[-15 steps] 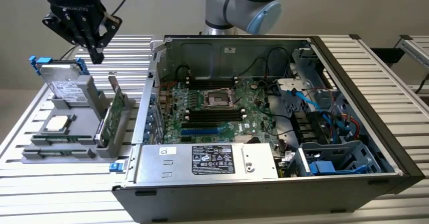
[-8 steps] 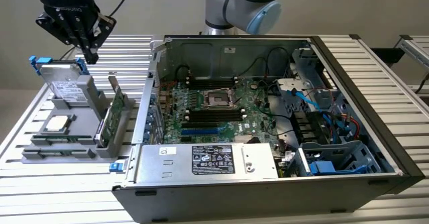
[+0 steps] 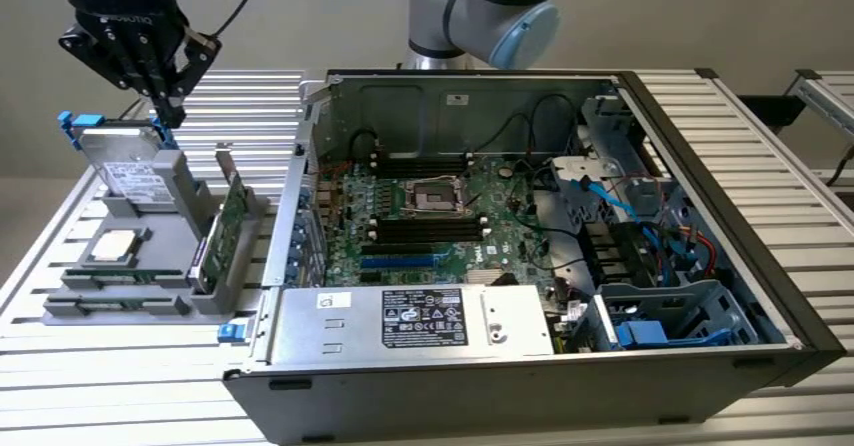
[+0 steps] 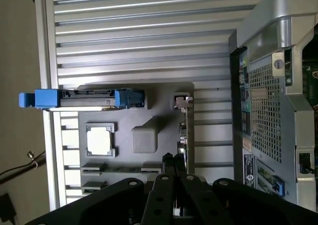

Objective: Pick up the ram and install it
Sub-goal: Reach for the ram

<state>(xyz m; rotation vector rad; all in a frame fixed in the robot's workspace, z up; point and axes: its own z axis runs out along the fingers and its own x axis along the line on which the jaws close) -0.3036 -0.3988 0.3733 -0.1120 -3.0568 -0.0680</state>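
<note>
One robot gripper (image 3: 166, 114) hangs in the air above a gray tray (image 3: 80, 311). Its two thin black fingers (image 4: 168, 166) are pressed tight together, and nothing is between them. It touches nothing.

The tray sits on a table of silver slats (image 3: 134, 376), on the exterior view's left. The ram (image 3: 118, 277) stands on its long edge in a groove near the front of the tray. It is a long, thin green stick. It is well below the gripper and far from the fingers.

Just behind the ram, a square silver chip (image 3: 114, 248) lies in its own spot. Behind that, a gray drive with blue tabs (image 3: 134, 171) stands up on its edge, right under the gripper. A tall green card (image 3: 230, 228) stands up along the side of the tray nearest the computer.

A big open computer case (image 3: 694, 266) sits just beside the tray, on the exterior view's right. Inside it lies a green board (image 3: 400, 251) with rows of long black slots (image 3: 427, 231). A silver box with a label (image 3: 414, 321) sits at the front of the case. Blue and black wires (image 3: 627, 201) curl on the far side.
</note>
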